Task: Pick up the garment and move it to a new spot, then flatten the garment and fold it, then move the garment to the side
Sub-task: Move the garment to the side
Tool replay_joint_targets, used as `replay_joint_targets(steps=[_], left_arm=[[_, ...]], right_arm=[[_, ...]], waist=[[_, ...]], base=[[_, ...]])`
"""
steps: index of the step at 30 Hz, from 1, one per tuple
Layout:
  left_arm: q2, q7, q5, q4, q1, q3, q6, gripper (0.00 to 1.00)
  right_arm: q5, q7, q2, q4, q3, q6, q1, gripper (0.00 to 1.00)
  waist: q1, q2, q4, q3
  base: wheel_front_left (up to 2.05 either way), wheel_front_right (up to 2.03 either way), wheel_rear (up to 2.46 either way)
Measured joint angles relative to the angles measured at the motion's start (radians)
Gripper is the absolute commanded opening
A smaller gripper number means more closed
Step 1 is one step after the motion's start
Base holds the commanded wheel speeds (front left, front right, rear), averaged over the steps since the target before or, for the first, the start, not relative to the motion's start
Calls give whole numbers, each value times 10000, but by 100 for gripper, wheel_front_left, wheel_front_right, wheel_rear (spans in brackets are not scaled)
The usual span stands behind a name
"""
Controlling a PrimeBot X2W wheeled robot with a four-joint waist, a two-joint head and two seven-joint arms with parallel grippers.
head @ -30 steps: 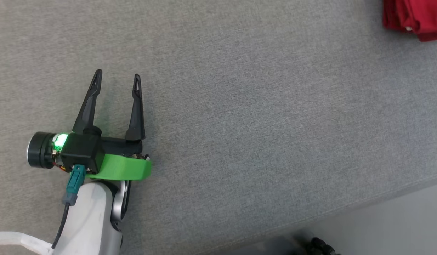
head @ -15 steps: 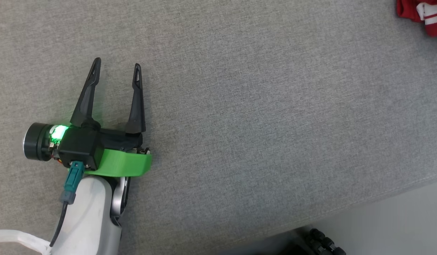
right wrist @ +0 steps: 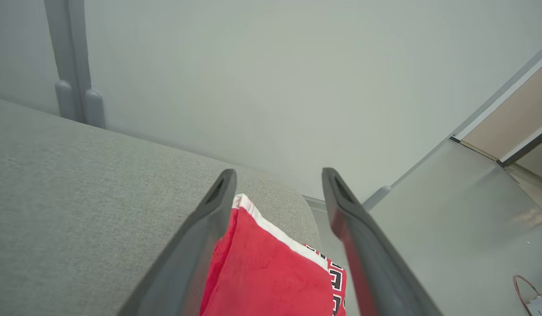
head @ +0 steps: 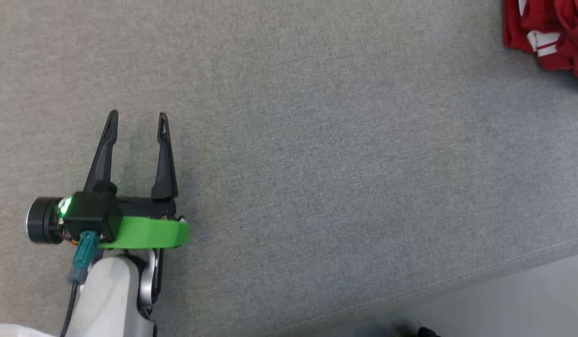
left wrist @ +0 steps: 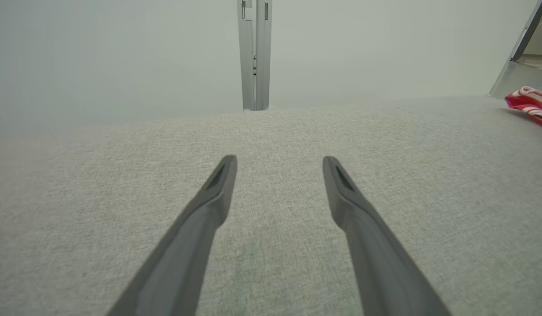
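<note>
The garment (head: 549, 35) is red with white trim, bunched at the far right corner of the grey padded table (head: 317, 164). It also appears as a red and white edge (left wrist: 532, 103) at the right of the left wrist view. In the right wrist view the garment (right wrist: 271, 272) lies below and between my right gripper's (right wrist: 279, 175) spread fingers, which stand open above it; black lettering shows on the cloth. My left gripper (head: 137, 120) rests open over bare table at the lower left, nothing between its fingers (left wrist: 218, 184).
The table's near edge (head: 457, 281) runs diagonally at the lower right, with pale floor beyond. A grey wall with a vertical post (left wrist: 254, 52) stands behind the table. A doorway (right wrist: 512, 123) opens at the far right.
The head camera has shifted, so the garment and the left gripper sit differently in the picture. The garment now shows its white trim and lies more bunched than a second ago.
</note>
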Motion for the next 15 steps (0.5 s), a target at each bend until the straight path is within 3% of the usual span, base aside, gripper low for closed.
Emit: replay_joint_targets(steps=[15], left_arm=[[2,-12,-508,-140,1570,587,-88,100]], right_arm=[[-1310,-6,1873,-3379,-2640,0,4201,100]], waist=[[0,0,738,-2103]], base=[[0,0,0]])
